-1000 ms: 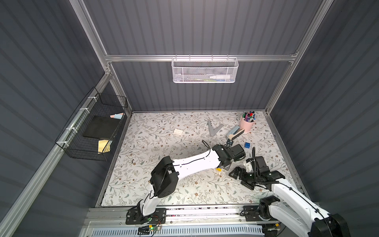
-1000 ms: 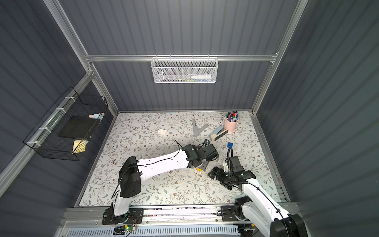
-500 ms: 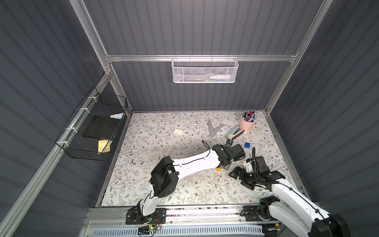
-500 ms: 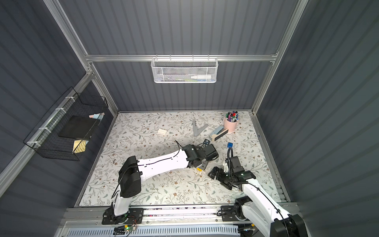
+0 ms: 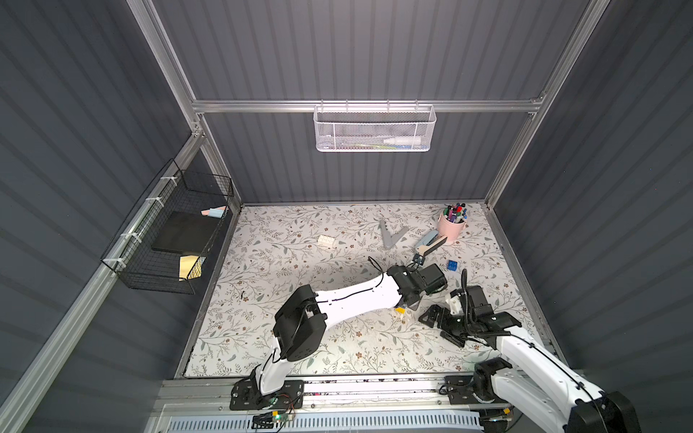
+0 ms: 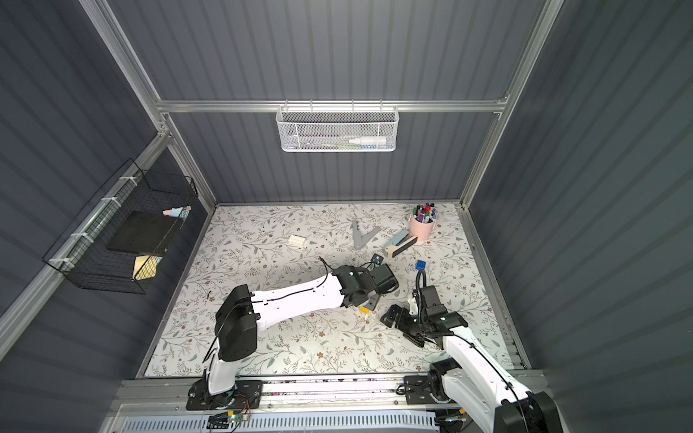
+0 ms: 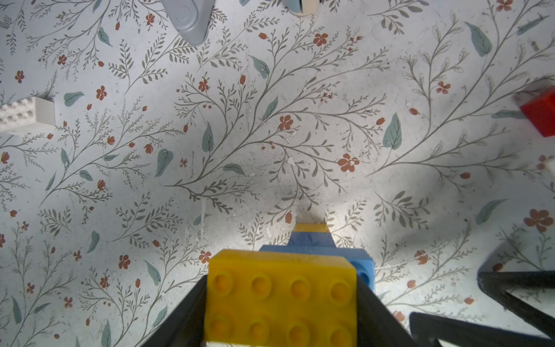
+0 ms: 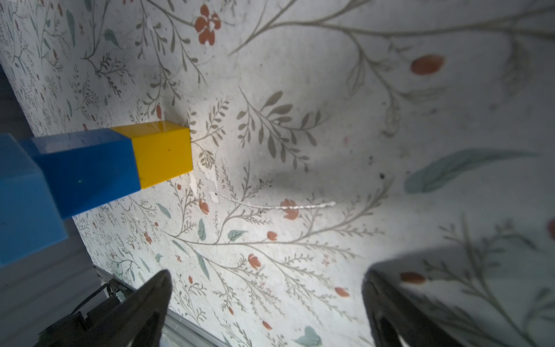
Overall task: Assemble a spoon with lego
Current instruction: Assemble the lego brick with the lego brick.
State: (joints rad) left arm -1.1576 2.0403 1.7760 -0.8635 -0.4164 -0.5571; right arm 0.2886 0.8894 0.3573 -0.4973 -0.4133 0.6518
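While pink cup [image 5: 450,233] holds markers [image 5: 455,210] & mesh basket [image 5: 337,132] a white bottle [image 5: 401,140], L gripper [image 7: 280,318] clamps spoon [image 7: 282,285]: yellow top, blue/yellow stem touching mat [image 5: 300,255]; R gripper [image 8: 264,306] spread wide, empty.

The partly built spoon [image 7: 282,309], a stack of chunky yellow and blue plastic bricks, stands on its narrow end. Its small yellow tip touches the floral mat. Its wide, eight-studded yellow brick is uppermost, clamped between the black fingers of the left gripper [image 7: 281,285].

Loose lego lies on the mat, well apart:
- a white oblong brick [image 5: 326,241]
- a small blue brick [image 5: 452,265]
- a red brick [image 7: 540,114]
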